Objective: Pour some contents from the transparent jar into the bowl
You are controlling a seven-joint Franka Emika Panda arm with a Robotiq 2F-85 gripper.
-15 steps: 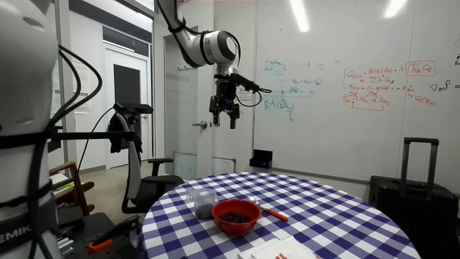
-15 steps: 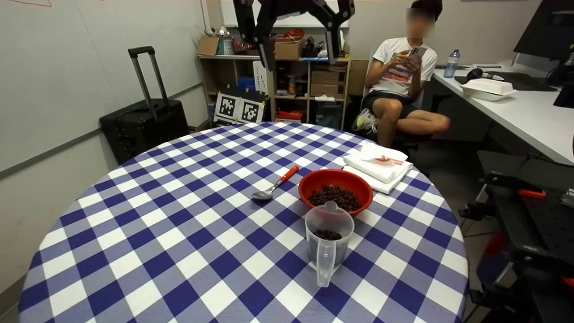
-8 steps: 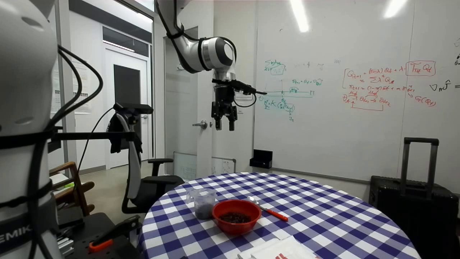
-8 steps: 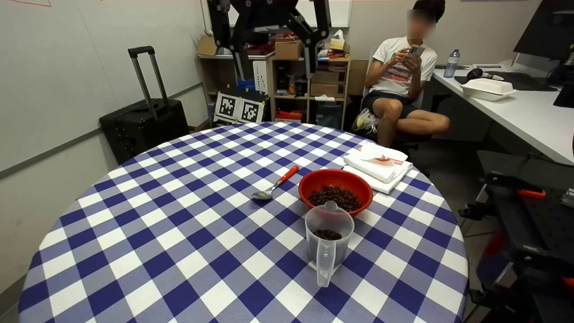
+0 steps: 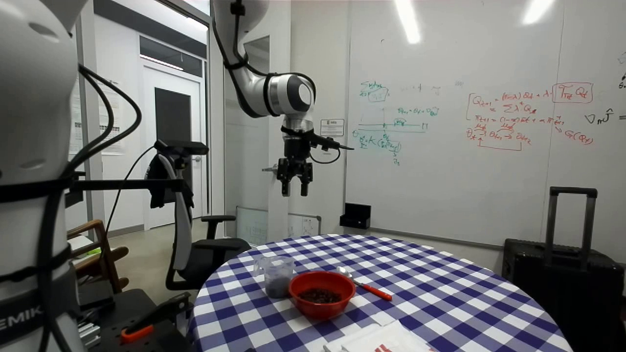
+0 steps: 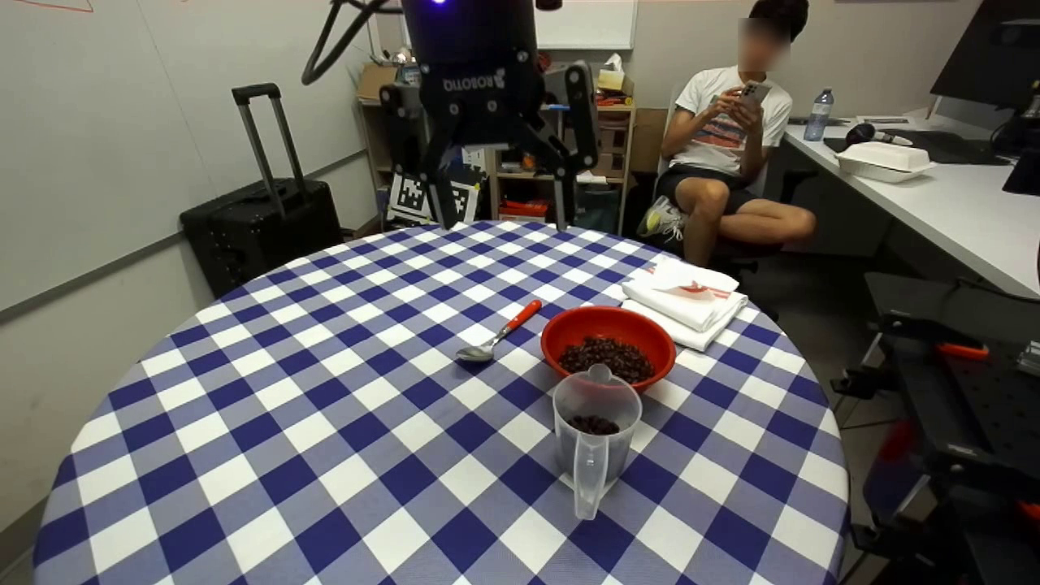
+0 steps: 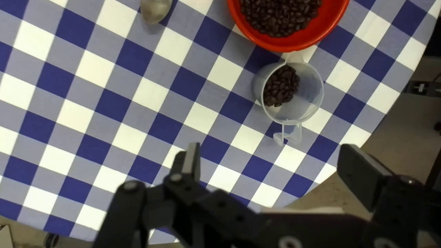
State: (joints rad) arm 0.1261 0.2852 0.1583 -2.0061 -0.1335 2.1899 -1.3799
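The transparent jar [image 5: 279, 283] is a clear, whitish measuring cup with a handle, upright on the table. It also shows in an exterior view [image 6: 597, 459] and in the wrist view [image 7: 311, 89], with dark beans inside. The bowl [image 5: 323, 310] is red, holds dark beans and stands right beside the jar, on the side away from the handle; it also shows in an exterior view [image 6: 662, 370] and, cut off, in the wrist view [image 7: 332, 17]. My gripper [image 5: 295, 191] is open and empty, high above the table. In the wrist view the jar's handle lies ahead of the fingertips [image 7: 268, 148].
A spoon with a red handle [image 6: 520, 317] lies near the bowl. Folded white napkins [image 6: 682, 305] lie on the table's other side of the bowl. A checkered cloth covers the round table [image 6: 325, 455]. A person [image 6: 731, 146] sits beyond the table.
My gripper has come down toward the table and shifted slightly left in both exterior views. It stays open. The jar, bowl and spoon have not moved.
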